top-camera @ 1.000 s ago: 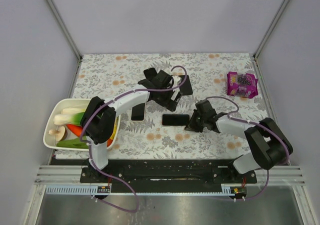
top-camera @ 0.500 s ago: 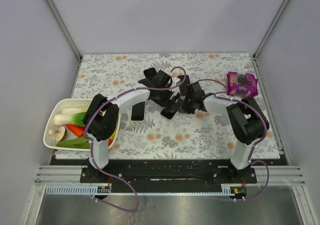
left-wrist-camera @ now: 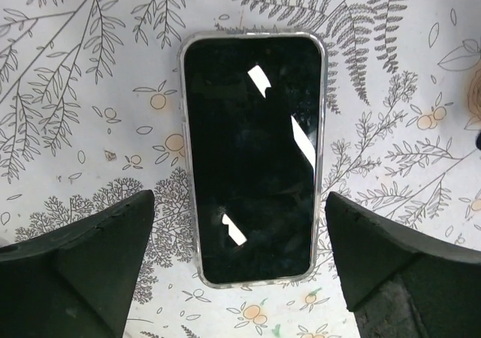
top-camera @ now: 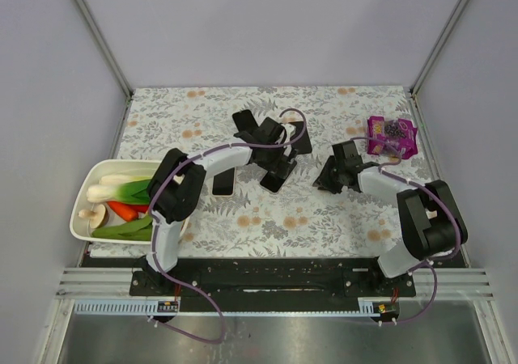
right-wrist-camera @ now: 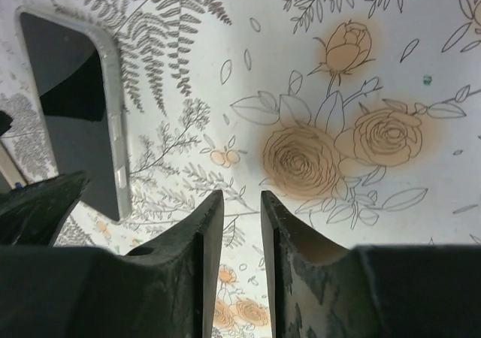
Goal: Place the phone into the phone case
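Phone (left-wrist-camera: pixel 252 150) looks stiff, slick, fragile glass: grip long edges on case (left-wrist-camera: pixel 182 165) rim; L gripper (left-wrist-camera: pixel 239 225) wide astride it, R gripper (right-wrist-camera: pixel 242 203) narrow, empty.

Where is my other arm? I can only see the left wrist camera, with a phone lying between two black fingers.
Observer: The right end effector sits to the right of that phone, its fingers a little apart and holding nothing.
Operator: What else is out there?
Observer: A purple snack bag lies near the far right corner of the table.
Operator: And on the left?
Observer: A white tray of vegetables sits at the left edge.
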`<control>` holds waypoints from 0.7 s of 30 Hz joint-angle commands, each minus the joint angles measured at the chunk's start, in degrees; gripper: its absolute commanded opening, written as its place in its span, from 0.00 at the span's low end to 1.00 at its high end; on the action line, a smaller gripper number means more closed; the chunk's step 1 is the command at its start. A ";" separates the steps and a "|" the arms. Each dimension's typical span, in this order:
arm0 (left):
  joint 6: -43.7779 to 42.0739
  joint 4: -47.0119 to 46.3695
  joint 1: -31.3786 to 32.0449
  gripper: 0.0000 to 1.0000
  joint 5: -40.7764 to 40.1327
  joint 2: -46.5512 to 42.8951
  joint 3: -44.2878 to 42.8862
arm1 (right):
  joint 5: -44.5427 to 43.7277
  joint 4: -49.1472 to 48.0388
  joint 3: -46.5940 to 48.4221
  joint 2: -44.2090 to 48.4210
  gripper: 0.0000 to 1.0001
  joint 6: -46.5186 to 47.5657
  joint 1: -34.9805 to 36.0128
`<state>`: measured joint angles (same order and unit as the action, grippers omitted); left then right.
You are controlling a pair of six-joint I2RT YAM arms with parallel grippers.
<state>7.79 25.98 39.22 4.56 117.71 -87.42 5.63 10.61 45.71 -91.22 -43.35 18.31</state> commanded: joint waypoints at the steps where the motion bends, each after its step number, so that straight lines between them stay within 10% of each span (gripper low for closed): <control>1: 0.65 -4.71 1.73 0.99 -6.84 0.32 -2.23 | 1.05 -0.24 -1.50 5.43 0.38 1.60 0.06; 21: 0.82 -2.16 4.02 0.99 -9.29 5.25 -3.90 | 1.40 0.29 -3.09 9.22 0.44 2.75 -0.90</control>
<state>7.81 24.18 42.11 -0.69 121.80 -89.01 6.76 11.29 42.81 -83.94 -41.74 17.87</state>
